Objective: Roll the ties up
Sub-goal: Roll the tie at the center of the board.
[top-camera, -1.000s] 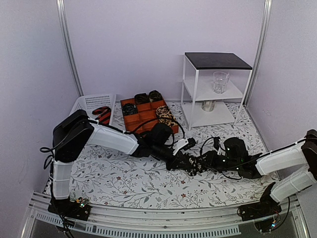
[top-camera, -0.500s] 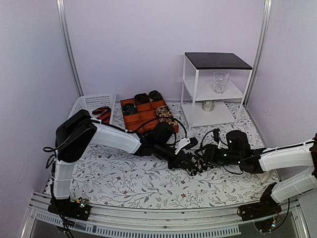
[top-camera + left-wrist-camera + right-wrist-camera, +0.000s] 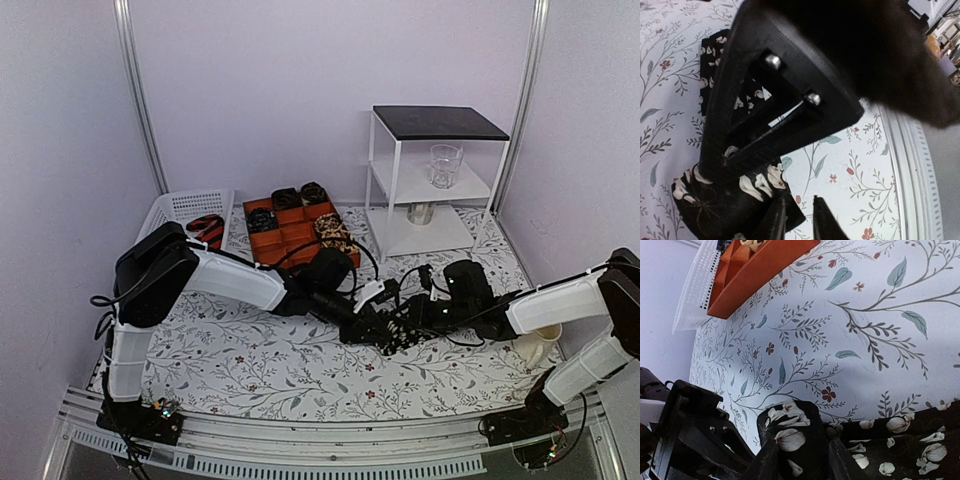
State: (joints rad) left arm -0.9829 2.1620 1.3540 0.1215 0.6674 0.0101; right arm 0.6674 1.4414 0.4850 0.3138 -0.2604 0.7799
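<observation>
With the right pincer (image 3: 801, 446), closes on the thick folded end of the tie (image 3: 890, 440) — black fabric with pale flowers, one finger on each side, cloth filling the gap between. Beyond that bundle, continues as a flat strip lying on the flowered tabletop (image 3: 865, 315). With the left pincer (image 3: 798, 210), reaches in from the opposite side and stands at the tie's corner with tips a little apart, a sliver of tabletop showing between them. Meets its partner at the middle of the tabletop, so close that a black triangular finger frame of the right pincer fills most of the left wrist view, resting against the bundle. Farther back, well apart from both arms: an orange tray (image 3: 300, 232) with rolled ties (image 3: 286, 198) in its rear compartments and a patterned tie (image 3: 332, 232) in a right-hand one; just left of it, a white basket (image 3: 180, 205) holding a red-and-black tie (image 3: 206, 229); to its right — near the back corner — a white shelf unit (image 3: 405, 185) with a glass (image 3: 445, 165) on the middle shelf. Beside the right forearm, a cream mug (image 3: 538, 348) on the tabletop.
</observation>
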